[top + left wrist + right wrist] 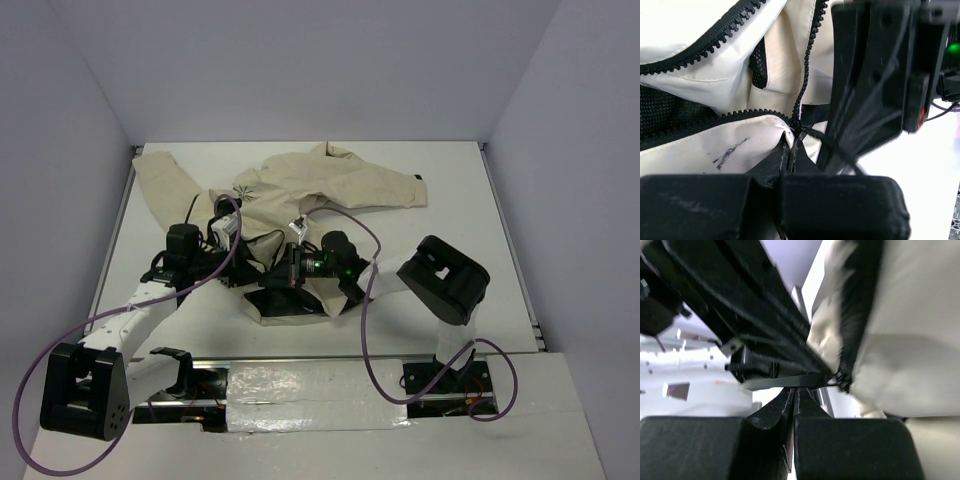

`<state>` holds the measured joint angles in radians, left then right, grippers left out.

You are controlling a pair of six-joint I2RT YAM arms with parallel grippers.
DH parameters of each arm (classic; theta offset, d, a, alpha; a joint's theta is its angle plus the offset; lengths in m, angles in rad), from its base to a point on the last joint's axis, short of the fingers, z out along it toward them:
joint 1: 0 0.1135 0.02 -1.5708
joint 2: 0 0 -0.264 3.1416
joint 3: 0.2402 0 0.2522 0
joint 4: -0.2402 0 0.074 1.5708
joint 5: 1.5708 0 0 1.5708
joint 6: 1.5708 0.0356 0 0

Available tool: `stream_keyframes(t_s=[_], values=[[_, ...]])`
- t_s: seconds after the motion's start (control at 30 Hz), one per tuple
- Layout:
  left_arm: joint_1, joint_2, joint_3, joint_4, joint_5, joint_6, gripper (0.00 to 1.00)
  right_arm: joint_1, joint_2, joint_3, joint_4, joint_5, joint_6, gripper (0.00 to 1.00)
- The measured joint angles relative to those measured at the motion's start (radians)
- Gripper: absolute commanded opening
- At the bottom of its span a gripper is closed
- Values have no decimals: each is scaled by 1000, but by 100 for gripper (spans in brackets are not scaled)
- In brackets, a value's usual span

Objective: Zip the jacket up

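The cream jacket lies spread at the back of the table, with its star logo on the left. Both grippers meet over its lower front. My left gripper is shut on the jacket's bottom edge, just under the zipper slider, as the left wrist view shows. Above the slider the two rows of black teeth stand apart. My right gripper is shut, and the flat black pull tab lies across its tips beside the jacket.
The white table has a metal rail along its left edge and white walls on three sides. Purple cables loop from both arms. The arm bases stand on a taped strip at the near edge.
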<state>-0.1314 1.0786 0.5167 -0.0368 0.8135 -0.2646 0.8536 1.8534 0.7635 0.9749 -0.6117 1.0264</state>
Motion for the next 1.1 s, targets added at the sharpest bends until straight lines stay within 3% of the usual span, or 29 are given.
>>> stream_keyframes(t_s=[0.37,0.47,0.67,0.87,1.1], values=[[0,0,0,-1,20,-3,0,-66,0,103,-10,9,-9,0],[0,0,0,-1,27,-4,0,-83,-13,104,-81,-3,-66,1],[0,0,0,-14,38,-4,0,-94,-157,150,-388,-4,-282,14],[2,0,0,-31,42,-5,0,-94,-357,159,-546,40,-393,31],[2,0,0,-37,42,-5,0,-80,-308,162,-677,137,-393,40]])
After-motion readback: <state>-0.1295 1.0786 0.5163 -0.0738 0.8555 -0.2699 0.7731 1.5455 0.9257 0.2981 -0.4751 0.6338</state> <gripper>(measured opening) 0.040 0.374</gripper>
